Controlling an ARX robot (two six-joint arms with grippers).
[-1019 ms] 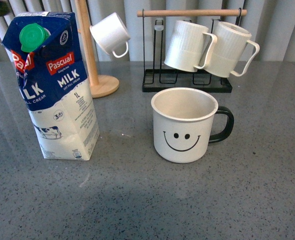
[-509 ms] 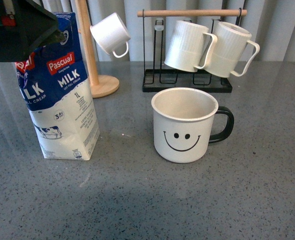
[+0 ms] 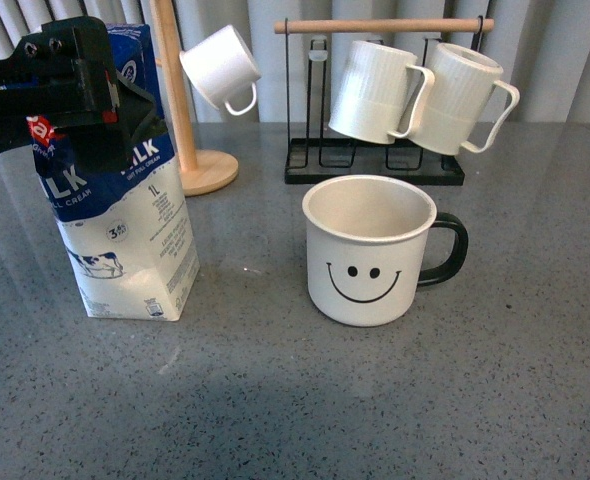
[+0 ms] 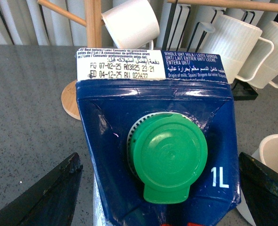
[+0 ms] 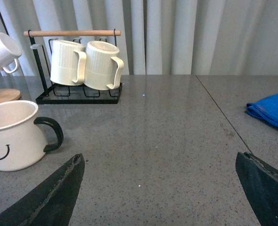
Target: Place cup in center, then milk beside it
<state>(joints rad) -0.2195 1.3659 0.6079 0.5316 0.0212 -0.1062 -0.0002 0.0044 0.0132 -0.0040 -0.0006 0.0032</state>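
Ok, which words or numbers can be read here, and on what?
"WHOLE UHT MILK": milk carton top flap, left wrist view.
"Origin of milk: Spain": same flap.
"07-02-25" and "04-12-25": date stamp there.
"1L": beside the green cap.
"ILK", "1L": carton front, front view.
Other print: too small.
Cup: smiley only, no words.

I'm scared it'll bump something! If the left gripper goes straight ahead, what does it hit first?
Probably the milk carton, around its green cap, centred between the open jaws; depth is unclear.

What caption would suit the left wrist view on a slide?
Open left gripper flanks the milk top, not gripping yet; mugs hang behind.
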